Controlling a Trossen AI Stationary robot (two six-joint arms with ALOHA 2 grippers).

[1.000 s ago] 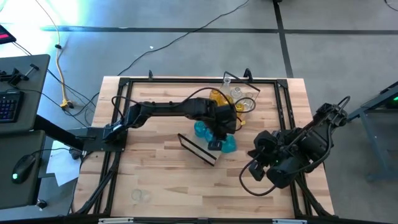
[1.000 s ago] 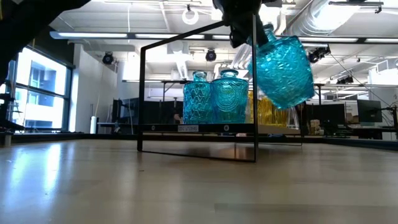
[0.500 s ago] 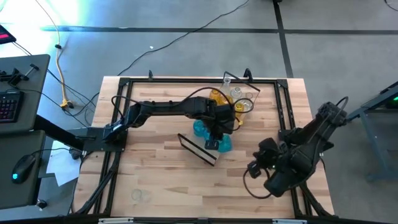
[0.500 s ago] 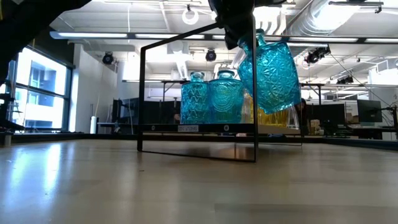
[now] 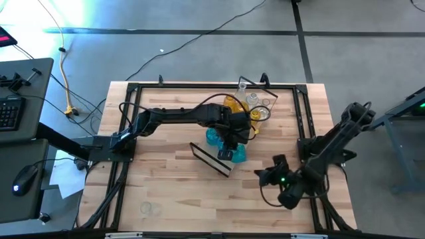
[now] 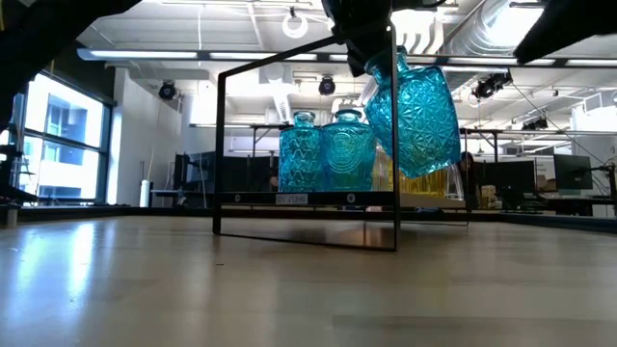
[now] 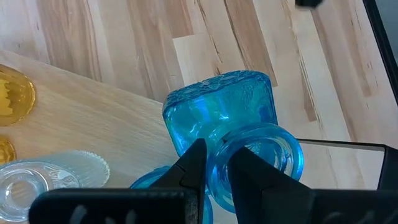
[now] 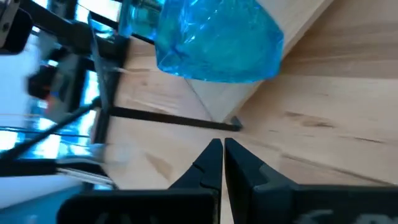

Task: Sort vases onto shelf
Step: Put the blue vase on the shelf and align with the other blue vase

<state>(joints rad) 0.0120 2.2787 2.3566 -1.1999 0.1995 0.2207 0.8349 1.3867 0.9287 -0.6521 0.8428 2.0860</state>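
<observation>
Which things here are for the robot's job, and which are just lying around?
For the job:
- teal vase held by the left gripper
- teal vases standing on the shelf
- amber vases
- clear vases

Just lying around:
- keyboard
- mouse
- floor cables

Left claw (image 7: 216, 163) pinching teal vase (image 7: 227, 115) rim, above shelf (image 7: 93, 118)

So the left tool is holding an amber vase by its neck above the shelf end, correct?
Not quite: the vase in the left tool is teal-blue, not amber, as the left wrist view shows. It is held by its neck above the shelf end.
</observation>
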